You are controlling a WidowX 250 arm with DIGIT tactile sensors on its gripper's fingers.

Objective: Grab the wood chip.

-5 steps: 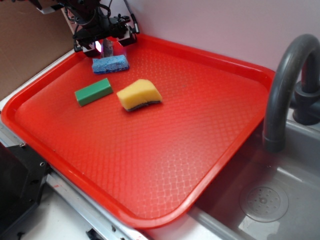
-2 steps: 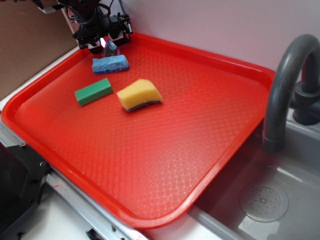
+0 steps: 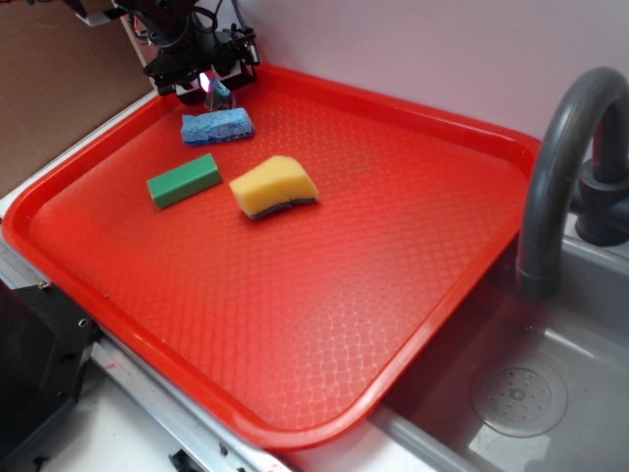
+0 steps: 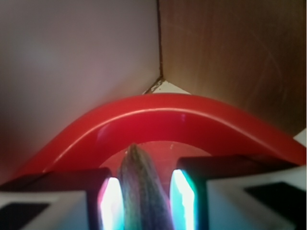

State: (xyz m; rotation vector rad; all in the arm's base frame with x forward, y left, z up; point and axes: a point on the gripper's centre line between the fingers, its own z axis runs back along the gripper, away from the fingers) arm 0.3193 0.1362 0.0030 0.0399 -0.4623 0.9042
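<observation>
My jaws (image 3: 211, 87) hang at the far left corner of the red tray (image 3: 413, 295), and they are clamped on the wood chip (image 3: 217, 93). In the wrist view the chip (image 4: 141, 191) stands upright between my two pads, its pointed end sticking up past them toward the tray's curved far rim (image 4: 158, 112). Whether its lower end touches the tray floor or is just clear of it I cannot tell from either view.

I judge the grab is all but made, and what counts now is keeping it. The chip is thin and rough, so I should hold steady pressure and not squeeze harder, which might snap it or twist it out sideways. A straight lift suits best, since the tray rim and the wall stand close behind me and any swing toward them could knock the chip loose.

Moving right across the tray: just on the near side of my jaws lies the blue sponge (image 3: 216, 127), near enough to brush if I drift that way. Nearer and a little left sits the green block (image 3: 184, 181), and to its right the yellow sponge (image 3: 274, 187) with its dark underside. The rest of the tray is bare. Right of the tray, a grey tap (image 3: 552, 177) arches over a grey sink (image 3: 550, 393), which holds nothing I can see but its drain.
</observation>
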